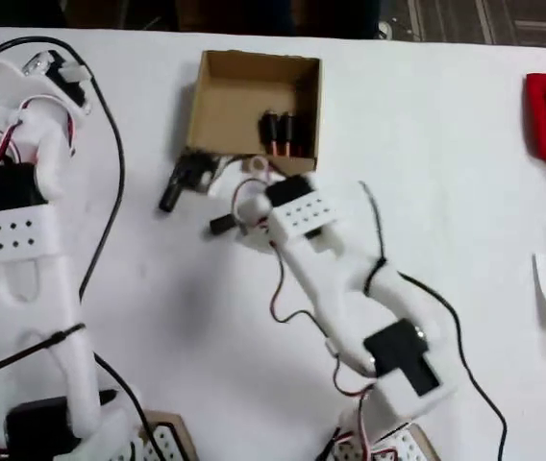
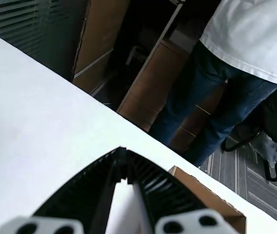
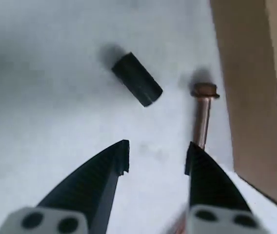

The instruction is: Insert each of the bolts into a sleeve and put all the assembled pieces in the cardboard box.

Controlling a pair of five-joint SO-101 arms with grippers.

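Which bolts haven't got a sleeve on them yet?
The bare copper bolt lying on the table just outside the cardboard box, beside the open right gripper, and another bare one under the gripper. The others are assembled pieces inside the box, already sleeved in black.

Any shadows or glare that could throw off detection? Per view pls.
High view: diffuse light, with a faint soft shadow on the table beside the arm near the cardboard box, and no glare. Right wrist view: soft dark shadows sit right next to the sleeve and the head of the bolt. Left wrist view: the table is evenly bright and the room behind it is dark.
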